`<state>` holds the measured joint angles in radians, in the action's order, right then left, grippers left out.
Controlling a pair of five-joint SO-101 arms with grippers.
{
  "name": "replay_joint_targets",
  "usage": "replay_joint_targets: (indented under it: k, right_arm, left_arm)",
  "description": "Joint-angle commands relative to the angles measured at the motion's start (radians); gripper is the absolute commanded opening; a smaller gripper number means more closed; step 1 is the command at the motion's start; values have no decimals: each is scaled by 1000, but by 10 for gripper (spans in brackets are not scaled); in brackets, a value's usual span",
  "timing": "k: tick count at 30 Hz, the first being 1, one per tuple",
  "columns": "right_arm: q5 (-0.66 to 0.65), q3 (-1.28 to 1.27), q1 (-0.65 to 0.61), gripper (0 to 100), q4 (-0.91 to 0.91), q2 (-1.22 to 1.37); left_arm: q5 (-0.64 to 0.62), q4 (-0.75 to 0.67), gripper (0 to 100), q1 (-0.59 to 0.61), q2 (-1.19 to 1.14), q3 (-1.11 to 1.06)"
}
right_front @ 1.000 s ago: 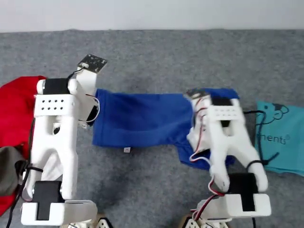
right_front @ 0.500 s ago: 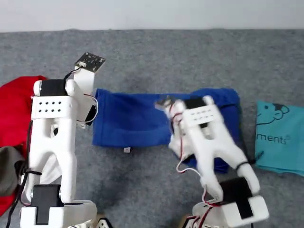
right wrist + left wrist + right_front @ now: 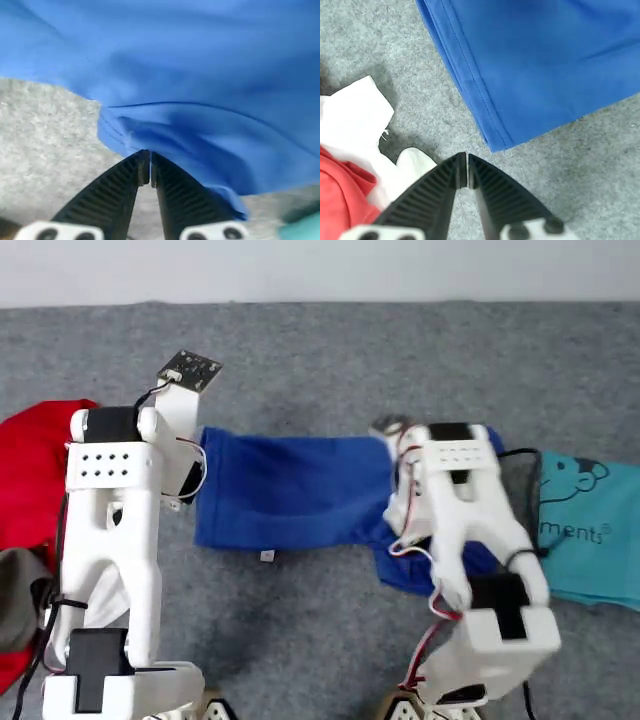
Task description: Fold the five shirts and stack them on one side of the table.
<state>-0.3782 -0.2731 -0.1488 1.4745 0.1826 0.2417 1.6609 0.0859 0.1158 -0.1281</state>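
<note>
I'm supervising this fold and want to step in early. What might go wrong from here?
1. The right gripper, jaws shut, sits at the rumpled hem of the blue shirt; pushing may bunch it further.
2. The teal shirt lies close beside it and might get dragged.

1. My right arm [image 3: 455, 490] has gone out and come back. A second ago it hung over the right end of the blue shirt [image 3: 290, 490], and half a second ago it had swung in over the shirt's middle. Now it is back over the right end, close to where it started.
2. The shirt's right end lay uncovered while I was over the middle. My arm now hides much of it again.
3. The near end of my right arm turned with the swing and now sits slightly closer to the shirt's lower edge than a second ago.
4. After the swing, my right pincer [image 3: 145, 167] has its jaws pressed together, with its tips at a rumpled hem of the shirt.
</note>
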Motion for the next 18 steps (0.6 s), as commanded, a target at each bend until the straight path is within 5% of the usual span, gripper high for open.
replay_joint_targets:
  k: [1, 8, 18]
  right_arm:
    - [48, 21, -107, 13, 53, 47]
    - [46, 26, -217, 13, 67, -39]
    - [-25, 18, 35, 13, 134, -278]
  left_arm:
    - [2, 6, 16, 8, 54, 42]
    - [3, 6, 16, 8, 52, 42]
    - [3, 8, 16, 2, 60, 44]
